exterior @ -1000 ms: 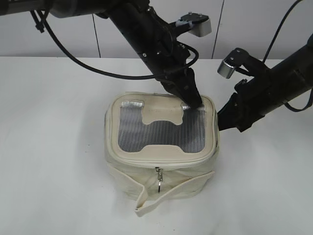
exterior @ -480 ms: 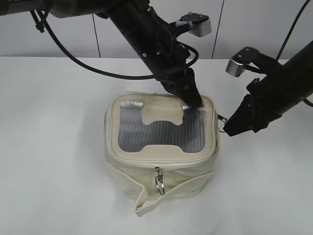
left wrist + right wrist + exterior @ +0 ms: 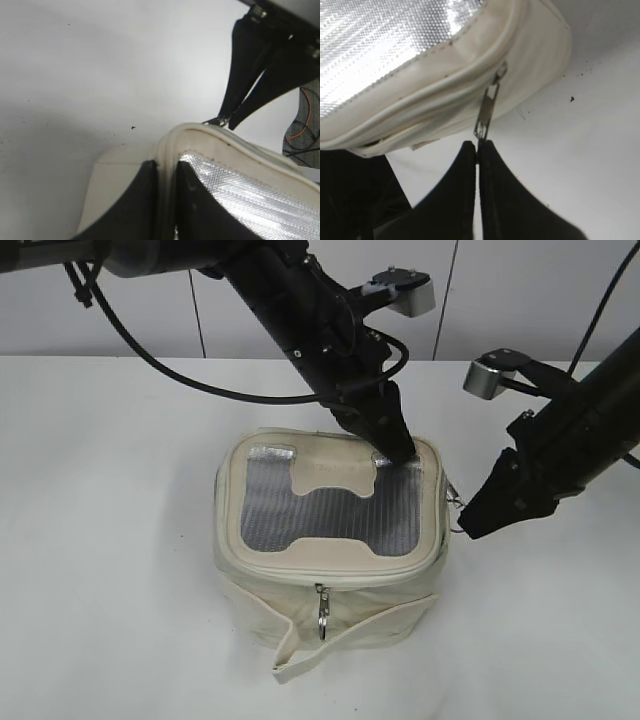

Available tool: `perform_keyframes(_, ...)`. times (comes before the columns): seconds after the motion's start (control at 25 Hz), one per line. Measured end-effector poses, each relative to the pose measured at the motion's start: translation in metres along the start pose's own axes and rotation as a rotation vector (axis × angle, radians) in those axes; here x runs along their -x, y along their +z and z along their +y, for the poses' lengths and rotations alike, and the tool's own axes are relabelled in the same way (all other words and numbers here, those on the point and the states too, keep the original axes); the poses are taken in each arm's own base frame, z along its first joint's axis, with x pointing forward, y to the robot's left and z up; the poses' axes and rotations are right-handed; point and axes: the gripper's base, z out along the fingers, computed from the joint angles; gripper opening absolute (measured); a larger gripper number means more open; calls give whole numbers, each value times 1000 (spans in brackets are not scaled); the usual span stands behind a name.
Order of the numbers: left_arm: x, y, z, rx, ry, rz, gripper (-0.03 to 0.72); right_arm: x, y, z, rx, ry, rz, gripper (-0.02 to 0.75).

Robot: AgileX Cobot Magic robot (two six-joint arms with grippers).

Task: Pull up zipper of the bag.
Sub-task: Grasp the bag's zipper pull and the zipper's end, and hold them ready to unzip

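Tool (image 3: 466, 528) over white table (image 3: 110, 540)

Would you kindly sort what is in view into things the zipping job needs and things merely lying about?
Needed:
bag
zipper
right-side slider pull, pinched by right gripper
left gripper, pressing the lid's rear edge

Just lying about:
loose strap
front ring pull, hanging free

The right hand (image 3: 466, 528), pinching a zipper (image 3: 486, 113) pull, has drawn forward along the bag (image 3: 330, 570) rim.
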Motion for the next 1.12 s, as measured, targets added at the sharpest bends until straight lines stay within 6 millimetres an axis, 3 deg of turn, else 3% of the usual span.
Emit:
perform_keyframes(0.68,0,0,1,6,-104,-5,78,-7,-17,21,29,23,18,8)
perform_keyframes(1.12,1,0,3,30,-189,-12,78,0,-3,59,41,-52,160,8)
